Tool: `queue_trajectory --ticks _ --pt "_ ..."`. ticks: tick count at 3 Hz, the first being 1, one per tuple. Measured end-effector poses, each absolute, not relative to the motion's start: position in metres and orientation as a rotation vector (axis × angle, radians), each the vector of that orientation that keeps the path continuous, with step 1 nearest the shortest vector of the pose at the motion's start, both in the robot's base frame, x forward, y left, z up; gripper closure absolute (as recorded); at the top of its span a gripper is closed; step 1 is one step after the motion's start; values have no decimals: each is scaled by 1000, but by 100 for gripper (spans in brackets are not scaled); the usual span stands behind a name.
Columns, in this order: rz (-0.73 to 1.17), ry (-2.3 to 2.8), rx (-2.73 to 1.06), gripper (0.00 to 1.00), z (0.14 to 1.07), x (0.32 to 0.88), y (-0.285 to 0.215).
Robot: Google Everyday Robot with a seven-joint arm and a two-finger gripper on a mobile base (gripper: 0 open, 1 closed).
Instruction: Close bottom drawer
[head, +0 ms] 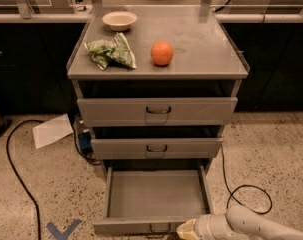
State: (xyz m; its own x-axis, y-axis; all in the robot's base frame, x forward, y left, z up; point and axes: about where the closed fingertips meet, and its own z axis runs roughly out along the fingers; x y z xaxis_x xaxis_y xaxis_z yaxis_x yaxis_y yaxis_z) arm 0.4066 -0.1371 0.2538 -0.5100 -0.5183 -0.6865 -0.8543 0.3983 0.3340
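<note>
Where the end effector [187, 230] sits, the metal bottom drawer [156, 196] gapes.

No writing is legible anywhere, including around the gripper [185, 230] at the frame's bottom edge, beside the bottom drawer [156, 194].

Noted on grey cabinet top [201, 39]: white bowl [119, 20] back left, crumpled green bag [111, 52] nearer front, orange [162, 53] beside it. On floor [271, 149] left: paper sheet [52, 131], black cable [13, 169].
</note>
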Motion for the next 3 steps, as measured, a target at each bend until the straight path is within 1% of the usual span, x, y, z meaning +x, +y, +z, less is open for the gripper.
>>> queue_trajectory --ticks 1,2,3 --pt "1021 2154 -1122 100 208 405 -127" --pt "1022 2154 -1121 100 208 405 -127" --pt "1018 2139 -1059 100 190 432 -126"
